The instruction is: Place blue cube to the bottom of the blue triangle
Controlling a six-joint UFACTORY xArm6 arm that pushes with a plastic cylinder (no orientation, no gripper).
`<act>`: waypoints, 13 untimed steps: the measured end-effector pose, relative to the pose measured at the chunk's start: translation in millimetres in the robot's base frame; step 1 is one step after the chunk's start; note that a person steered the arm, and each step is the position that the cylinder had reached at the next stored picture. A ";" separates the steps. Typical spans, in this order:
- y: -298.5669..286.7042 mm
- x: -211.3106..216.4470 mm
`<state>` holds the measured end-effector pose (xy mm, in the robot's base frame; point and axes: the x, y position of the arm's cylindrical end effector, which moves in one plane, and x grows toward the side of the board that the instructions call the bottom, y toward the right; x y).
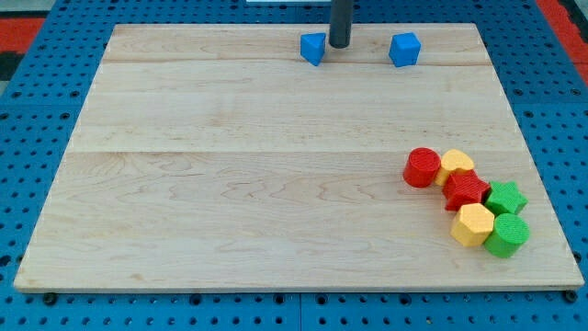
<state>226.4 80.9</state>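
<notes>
The blue triangle (313, 48) lies near the view's top edge of the wooden board (230, 184), a little left of centre. The blue cube (404, 49) lies at the same height, well to its right. My tip (340, 44) stands between them, just right of the blue triangle and very close to it. It is clearly apart from the blue cube. I cannot tell whether the tip touches the triangle.
A cluster of blocks sits at the view's lower right: a red cylinder (424, 167), a yellow block (457, 165), a red star (467, 191), a green star (506, 197), a yellow hexagon (473, 224) and a green block (507, 235).
</notes>
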 end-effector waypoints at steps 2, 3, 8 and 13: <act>131.1 -22.1; 117.3 -8.4; 127.6 -2.5; 103.1 49.8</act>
<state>276.2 184.0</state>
